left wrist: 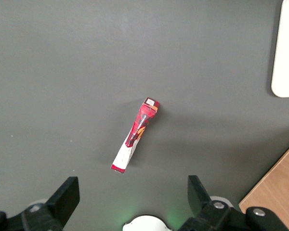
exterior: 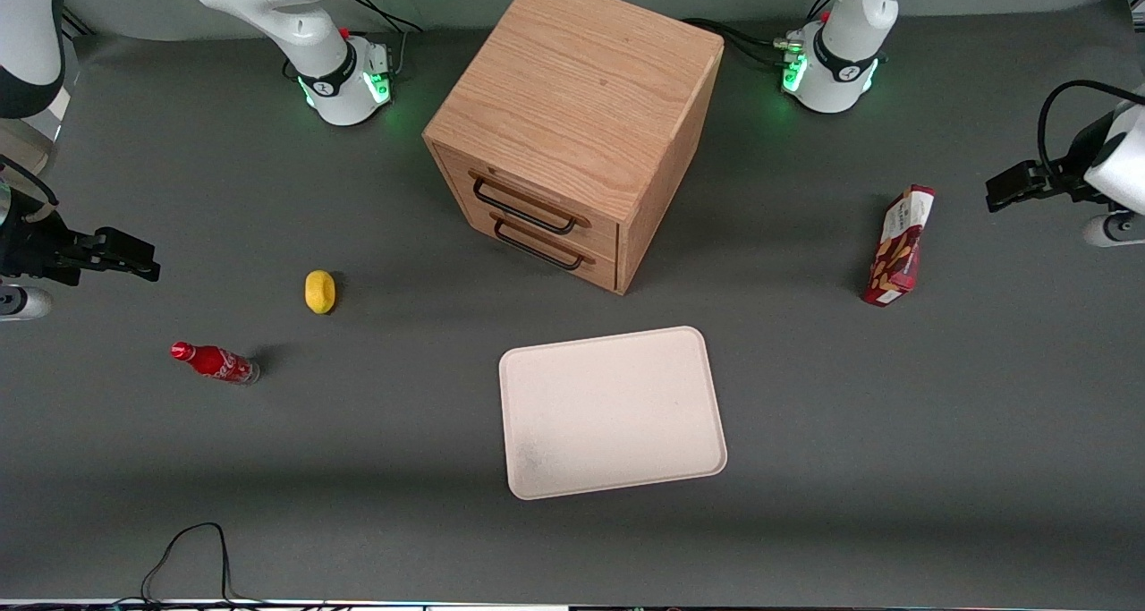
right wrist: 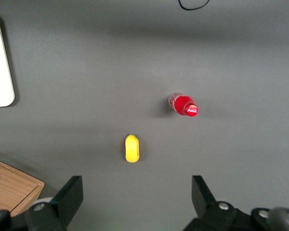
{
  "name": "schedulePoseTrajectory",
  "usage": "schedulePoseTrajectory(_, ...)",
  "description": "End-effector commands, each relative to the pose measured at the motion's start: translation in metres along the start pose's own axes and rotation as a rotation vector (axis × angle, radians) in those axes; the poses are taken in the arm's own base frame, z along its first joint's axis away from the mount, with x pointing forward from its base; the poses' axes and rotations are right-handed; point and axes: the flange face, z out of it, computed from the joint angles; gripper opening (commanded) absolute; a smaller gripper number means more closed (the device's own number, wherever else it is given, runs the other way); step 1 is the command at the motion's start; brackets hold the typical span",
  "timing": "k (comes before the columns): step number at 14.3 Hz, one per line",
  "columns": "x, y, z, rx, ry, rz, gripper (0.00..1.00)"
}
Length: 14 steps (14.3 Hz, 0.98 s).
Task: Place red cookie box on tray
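The red cookie box lies on the grey table toward the working arm's end, a slim red pack with a white end; in the left wrist view the box lies slanted, well below the camera. The cream-white tray sits nearer the front camera than the box, in front of the drawer cabinet, with nothing on it; one rounded corner of the tray shows in the left wrist view. My left gripper hangs above the table, out past the box toward the working arm's end, apart from it. The gripper is open wide and holds nothing.
A wooden two-drawer cabinet stands mid-table, farther from the front camera than the tray. A yellow lemon-like object and a small red soda bottle lie toward the parked arm's end. A black cable loops at the table's front edge.
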Motion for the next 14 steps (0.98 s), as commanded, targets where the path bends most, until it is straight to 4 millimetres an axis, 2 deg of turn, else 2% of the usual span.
schedulePoseTrajectory(1, -0.0067, 0.0016, -0.0131, 0.014, -0.036, -0.036, 1.00)
schedulePoseTrajectory(8, -0.0047, -0.0026, -0.0159, 0.008, -0.032, -0.042, 1.00)
schedulePoseTrajectory(14, -0.0108, -0.0012, -0.0178, 0.012, -0.067, -0.031, 1.00)
